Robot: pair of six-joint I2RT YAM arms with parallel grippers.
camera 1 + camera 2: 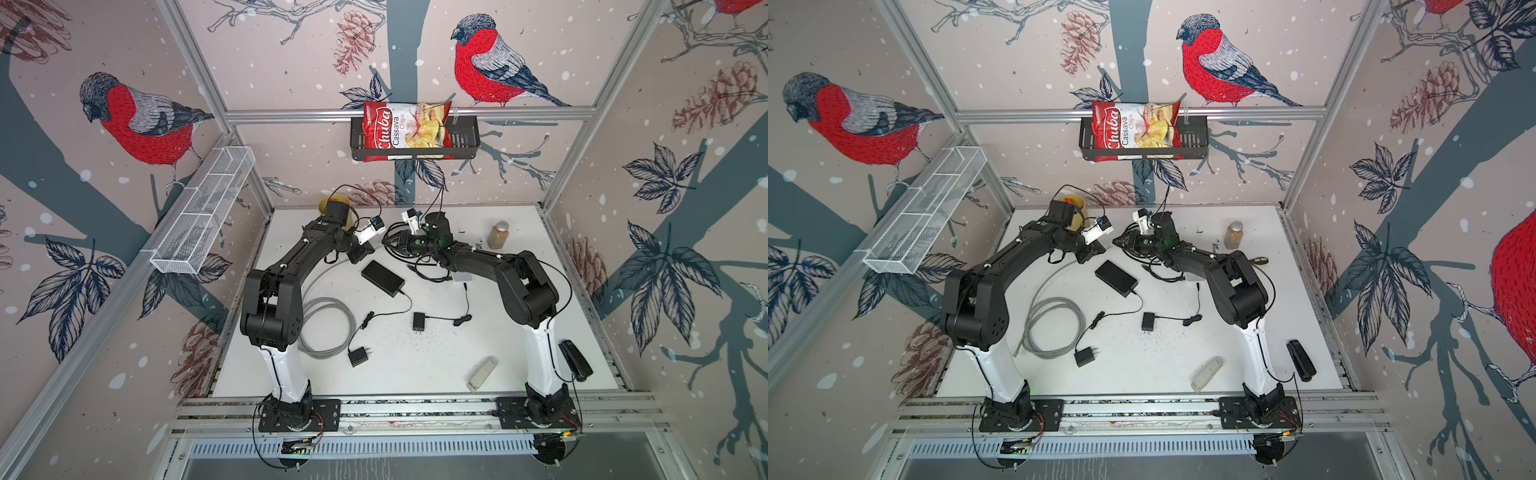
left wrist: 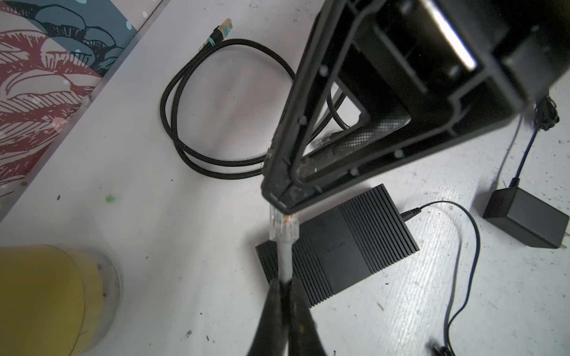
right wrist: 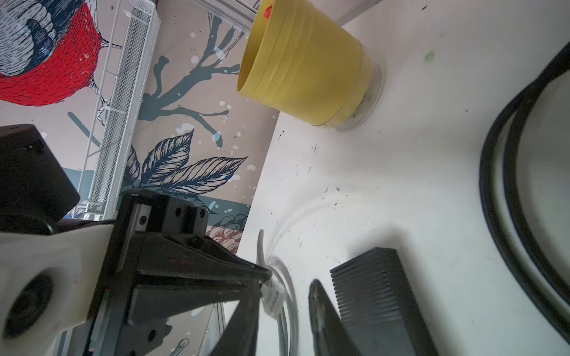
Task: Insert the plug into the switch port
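Clear plug [image 2: 283, 223] on grey cable [image 2: 285, 262], held off the table [image 1: 436, 365], near the black switch [image 2: 339, 246], which lies flat. Left gripper [image 2: 285, 285] clamped on the cable just behind the plug. Right gripper [image 3: 287, 286]: jaws apart, straddling the plug.

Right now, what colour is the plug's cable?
Light grey cable, clear plug; best in the left wrist view.

Bright, even light; wrist foregrounds blurred, edges seemingly warped.
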